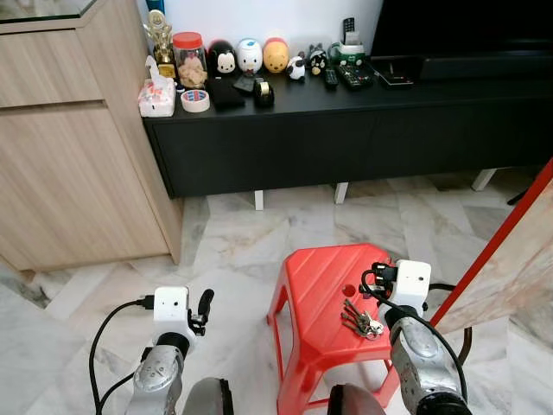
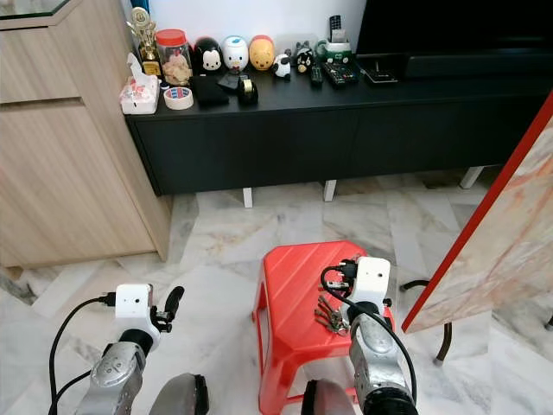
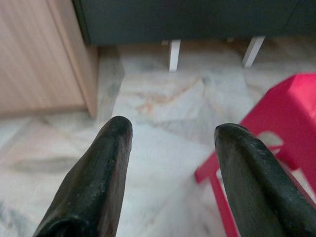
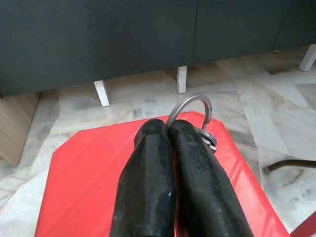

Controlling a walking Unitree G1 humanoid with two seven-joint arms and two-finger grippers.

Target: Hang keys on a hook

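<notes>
A bunch of silver keys (image 1: pixel 363 322) hangs from a metal ring (image 4: pixel 190 106) over the top of a red plastic stool (image 1: pixel 315 285). My right gripper (image 4: pixel 168 129) is shut on that ring, which arches out past its fingertips. It is held just above the stool's right side (image 1: pixel 377 278). My left gripper (image 3: pixel 170 133) is open and holds nothing; it hovers low over the marble floor to the left of the stool (image 1: pixel 205 301).
A long black low cabinet (image 1: pixel 346 130) stands ahead on white legs, its top crowded with jars, figurines, tape and remotes. A tall wooden cabinet (image 1: pixel 69 164) is at the left. A red-edged board (image 1: pixel 510 251) leans at the right.
</notes>
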